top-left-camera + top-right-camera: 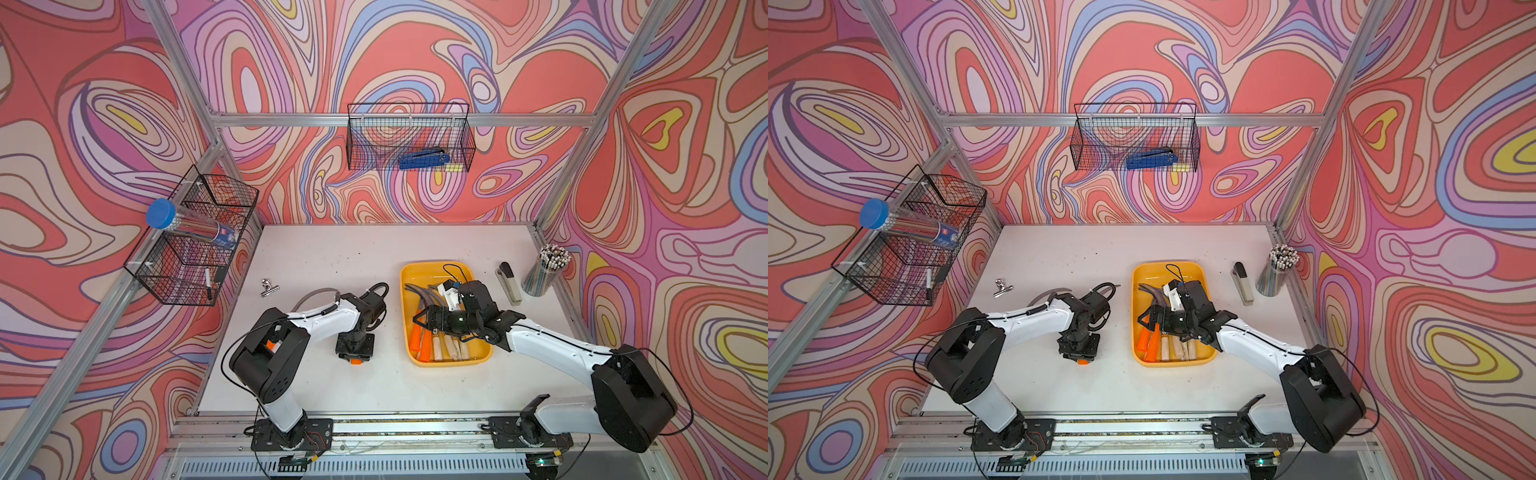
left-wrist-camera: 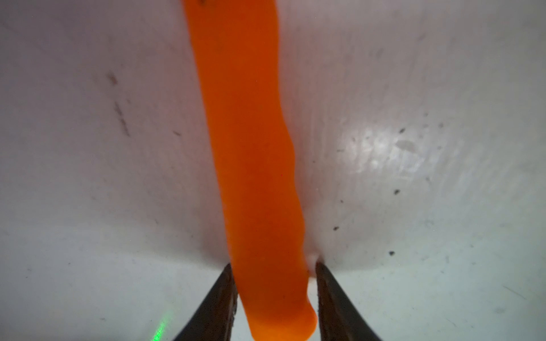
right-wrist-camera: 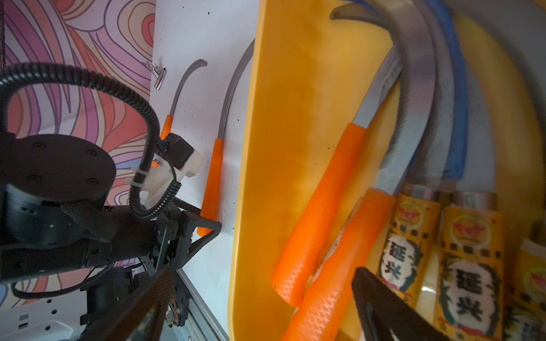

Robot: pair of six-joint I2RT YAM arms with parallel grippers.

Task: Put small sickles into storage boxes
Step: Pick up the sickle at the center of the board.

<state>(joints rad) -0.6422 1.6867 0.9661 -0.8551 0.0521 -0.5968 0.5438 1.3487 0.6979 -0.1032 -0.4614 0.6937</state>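
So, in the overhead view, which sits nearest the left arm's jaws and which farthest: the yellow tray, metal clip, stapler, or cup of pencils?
1. Yellow tray, just to the right.
2. Metal clip, farther back on the left.
3. Stapler, beyond the tray on the right.
4. Cup of pencils, far right, by the wall.

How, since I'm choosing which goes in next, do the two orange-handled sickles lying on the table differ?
The tray-side sickle lies beside the yellow tray; the outer sickle lies farther off, toward the binder clip. The tray-side sickle's handle end sits between the fingers of the left gripper; the outer sickle's handle is mostly hidden behind the left arm. Both have orange handles and curved grey blades, and lie on the table.
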